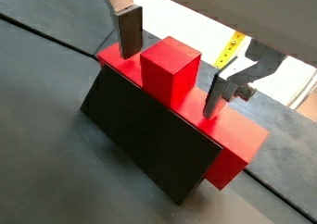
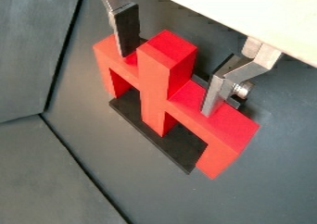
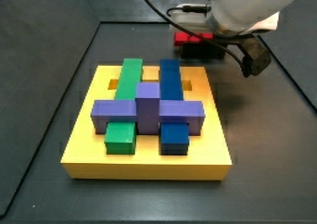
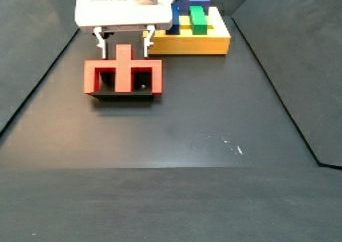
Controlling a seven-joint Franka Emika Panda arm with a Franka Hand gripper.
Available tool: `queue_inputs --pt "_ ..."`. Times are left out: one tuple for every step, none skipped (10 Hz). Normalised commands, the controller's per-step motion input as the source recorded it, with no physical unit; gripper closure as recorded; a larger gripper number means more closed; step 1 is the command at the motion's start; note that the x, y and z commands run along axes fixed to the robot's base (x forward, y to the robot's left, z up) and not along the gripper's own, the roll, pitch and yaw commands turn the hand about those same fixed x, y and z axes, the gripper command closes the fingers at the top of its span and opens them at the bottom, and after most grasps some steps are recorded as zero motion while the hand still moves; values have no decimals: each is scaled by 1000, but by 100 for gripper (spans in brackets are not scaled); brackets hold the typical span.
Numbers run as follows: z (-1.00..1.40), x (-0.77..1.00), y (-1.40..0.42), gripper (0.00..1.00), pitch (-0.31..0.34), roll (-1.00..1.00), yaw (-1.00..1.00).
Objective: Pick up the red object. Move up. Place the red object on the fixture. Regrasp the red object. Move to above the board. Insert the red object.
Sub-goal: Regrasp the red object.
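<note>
The red object stands on the dark fixture, its crossbar along the fixture's upper edge and its stub pointing up at the wrist. In both wrist views my gripper is open and straddles the stub, one finger on each side with a small gap to the red plastic. A side view shows the red object on the fixture, with the gripper straight above it. The yellow board lies apart from them, bearing green, blue and purple blocks.
Green, blue and purple blocks fill all but one of the board's slots. The black floor has raised edges along its sides. A yellow measuring strip lies past the floor's edge.
</note>
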Motion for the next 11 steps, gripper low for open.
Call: queue_inputs --pt "0 0 0 0 -37 -20 0" --pt "0 0 0 0 0 0 0" --pt "0 0 0 100 0 0 0" --pt "0 0 0 100 0 0 0" --pt "0 0 0 100 0 0 0" --pt "0 0 0 100 0 0 0" --pt "0 0 0 100 0 0 0" --pt "0 0 0 100 0 0 0" --pt "0 0 0 100 0 0 0" --pt "0 0 0 100 0 0 0" --pt "0 0 0 100 0 0 0"
